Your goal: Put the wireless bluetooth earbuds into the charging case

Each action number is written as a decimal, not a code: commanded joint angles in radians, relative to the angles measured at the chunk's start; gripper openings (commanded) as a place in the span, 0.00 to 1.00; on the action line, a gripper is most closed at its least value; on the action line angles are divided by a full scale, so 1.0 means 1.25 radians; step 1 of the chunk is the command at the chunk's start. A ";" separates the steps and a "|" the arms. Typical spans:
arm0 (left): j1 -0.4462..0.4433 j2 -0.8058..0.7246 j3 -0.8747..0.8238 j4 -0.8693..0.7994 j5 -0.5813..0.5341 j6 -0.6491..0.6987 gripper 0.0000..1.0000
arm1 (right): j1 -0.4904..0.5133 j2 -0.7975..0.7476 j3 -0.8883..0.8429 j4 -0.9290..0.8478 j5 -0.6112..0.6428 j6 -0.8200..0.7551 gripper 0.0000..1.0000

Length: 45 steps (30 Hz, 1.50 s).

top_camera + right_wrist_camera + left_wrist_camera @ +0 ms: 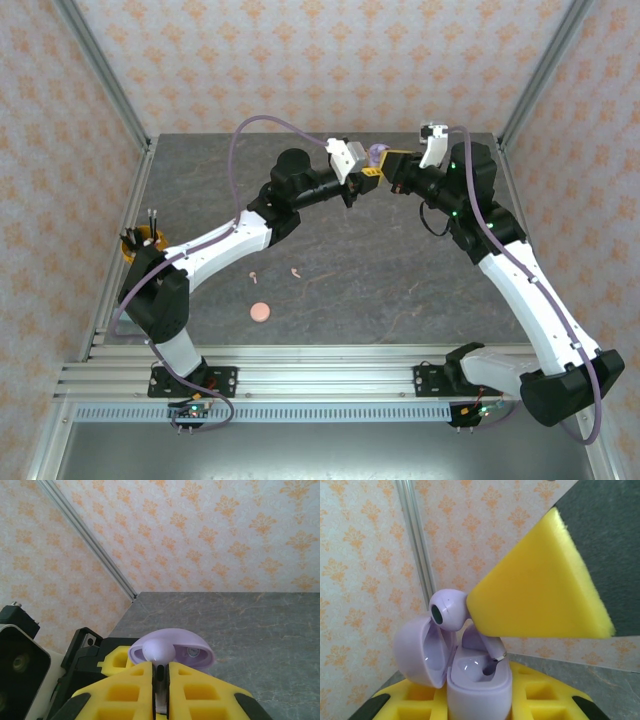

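Note:
My left gripper [479, 702] is shut on the base of an open pale purple charging case [479, 682], whose lid [420, 650] is swung out to the left. My right gripper [161, 672] is shut on the stem of a pale purple earbud [160, 652]. In the left wrist view that earbud [449, 609] hangs tilted over the case, its stem tip at the mouth of the right socket. From above, the left gripper [358, 180] and the right gripper [388, 163] meet at the case [377, 153], lifted over the far middle of the table. Two pale pink earbuds [254, 275] [295, 270] lie on the table.
A round pink case [261, 312] lies shut on the table near the front, just below the pink earbuds. An orange holder [140, 240] stands at the table's left edge beside the left arm. Patterned walls close in the back and sides.

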 commanded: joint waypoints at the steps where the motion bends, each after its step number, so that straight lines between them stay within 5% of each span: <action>1: -0.019 -0.057 0.023 0.047 0.035 0.002 0.00 | -0.004 0.020 -0.011 -0.011 0.023 -0.019 0.13; 21: -0.025 -0.069 0.017 0.059 -0.015 0.004 0.00 | -0.004 0.008 -0.025 -0.058 -0.094 -0.065 0.13; 26: -0.025 -0.069 0.017 0.056 -0.013 -0.001 0.00 | -0.004 0.006 -0.019 -0.065 -0.070 -0.062 0.35; 45: -0.025 -0.066 -0.047 0.086 -0.023 -0.015 0.00 | -0.056 0.031 0.215 -0.175 0.043 0.058 0.51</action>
